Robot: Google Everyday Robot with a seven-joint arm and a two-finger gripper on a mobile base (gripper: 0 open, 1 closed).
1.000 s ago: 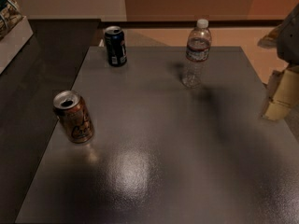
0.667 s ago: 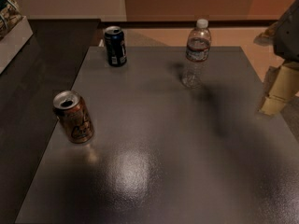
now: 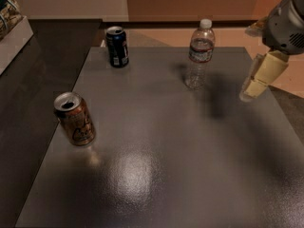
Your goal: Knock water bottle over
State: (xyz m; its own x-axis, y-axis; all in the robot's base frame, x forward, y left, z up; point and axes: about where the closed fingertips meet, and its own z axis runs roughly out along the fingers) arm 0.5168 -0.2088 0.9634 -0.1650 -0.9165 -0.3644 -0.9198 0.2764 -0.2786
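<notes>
A dark grey, glossy table point(image 3: 156, 194) fills most of the view, seen from above, with a pale patch of glare near its front at 6 o'clock.

At 9 o'clock, near the left edge, stands an orange-gold can point(image 3: 74, 119). It is upright and its top is opened.

At 3 o'clock, by the table's right edge, is the gripper point(image 3: 251, 91). It is cream-coloured and hangs slanting down and to the left from a rounded grey arm point(image 3: 285, 23) that enters from the upper right corner. The gripper is wide open. It holds nothing and touches nothing.

Farther back, at 1 o'clock, the water bottle point(image 3: 199, 56) stands upright on the table. It is clear and ribbed, with a white cap and a dark label band. It sits to the left of the gripper and apart from it, with a soft shadow on the table between them.

At 11 o'clock, near the far left corner, a dark blue can point(image 3: 117, 46) stands upright, well apart from the bottle.

Beyond the table is a peach-coloured wall point(image 3: 190, 1).
</notes>
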